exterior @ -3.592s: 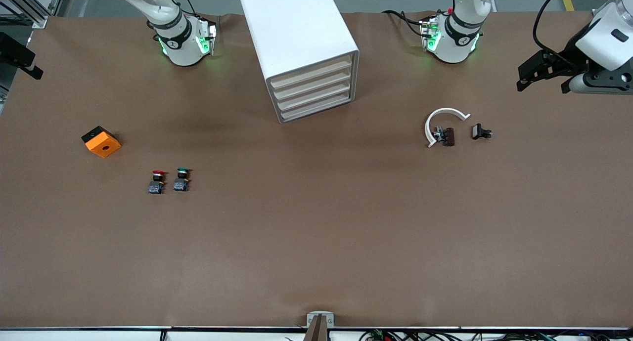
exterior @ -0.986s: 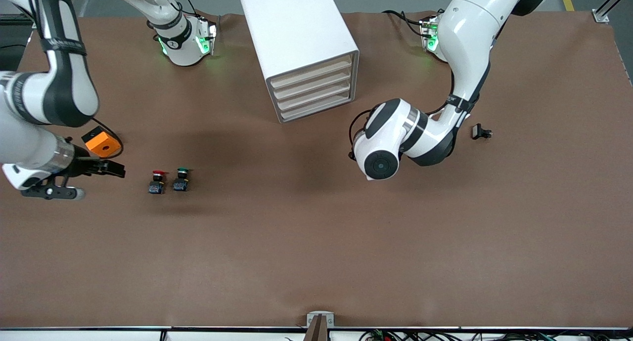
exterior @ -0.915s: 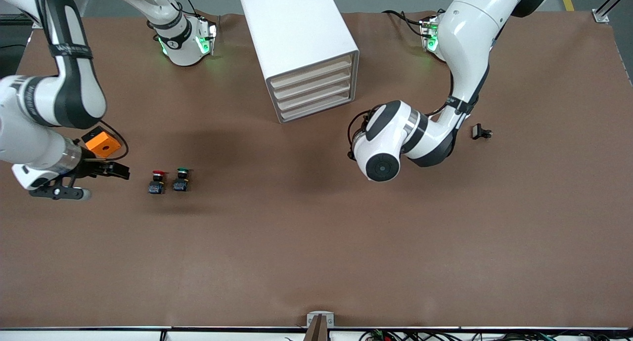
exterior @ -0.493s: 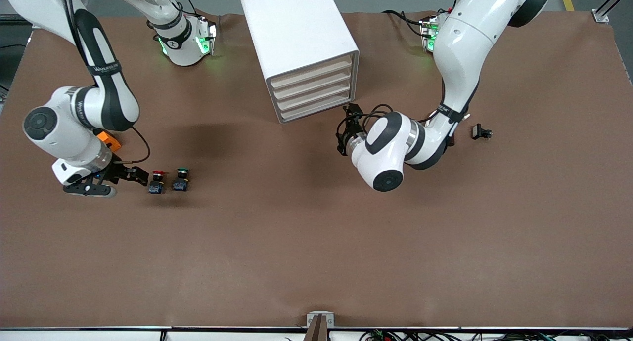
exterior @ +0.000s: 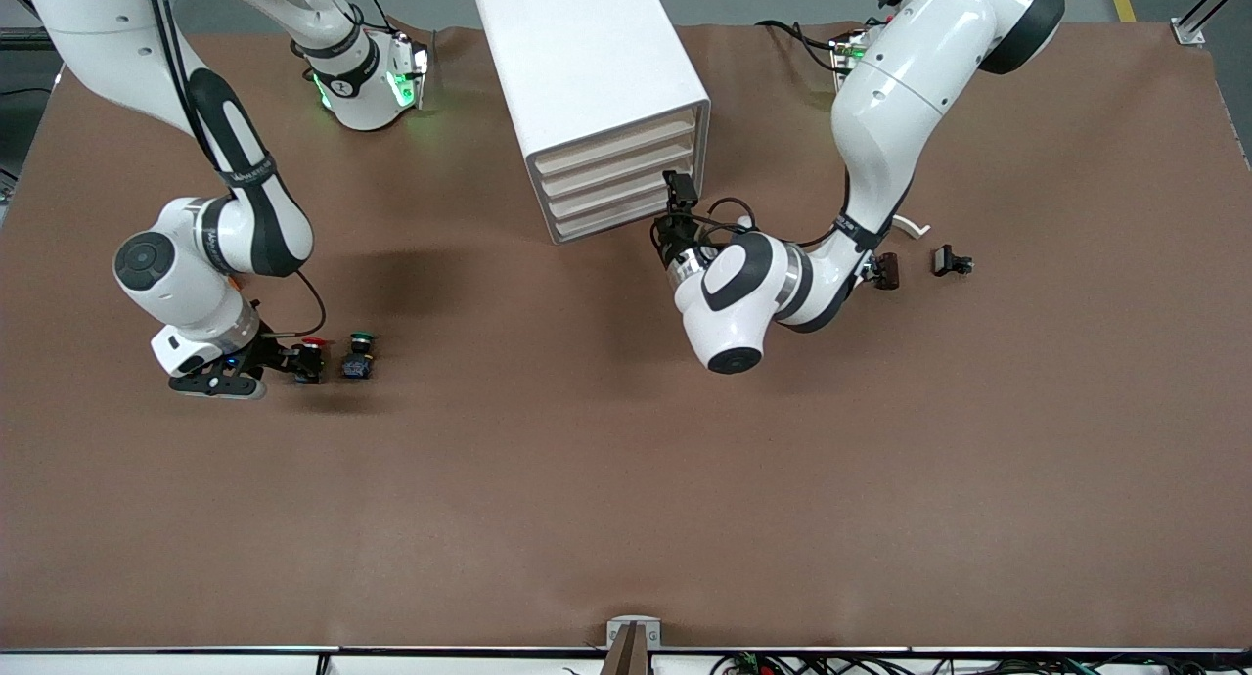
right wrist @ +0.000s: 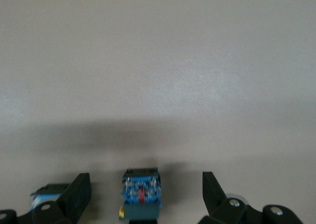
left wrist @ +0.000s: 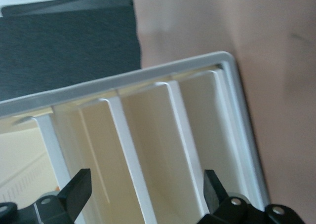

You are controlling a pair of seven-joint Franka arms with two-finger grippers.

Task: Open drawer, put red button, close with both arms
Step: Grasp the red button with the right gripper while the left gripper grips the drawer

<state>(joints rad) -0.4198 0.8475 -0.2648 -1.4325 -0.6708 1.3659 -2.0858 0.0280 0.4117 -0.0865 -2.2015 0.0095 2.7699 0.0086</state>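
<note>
Low at the left of the front frame, the right hand (exterior: pixel 290 359) hovers spread above the red button (exterior: pixel 311 356) on the worktop (exterior: pixel 626 479), beside its green-capped twin (exterior: pixel 358 356); lowering to it comes next. Higher, near centre, the left hand (exterior: pixel 679 198), fingers apart, faces the shut drawer (exterior: pixel 614 192), probably the third down, needing a grip to pull.

Left gripper (left wrist: pixel 148 197) spread wide, fingertips (left wrist: pixel 79 187) dark, facing white cabinet (left wrist: pixel 123 81). Cream drawer (left wrist: pixel 148 150) fronts fill the gap between them. Brown table (left wrist: pixel 237 26) past cabinet's corner.
</note>
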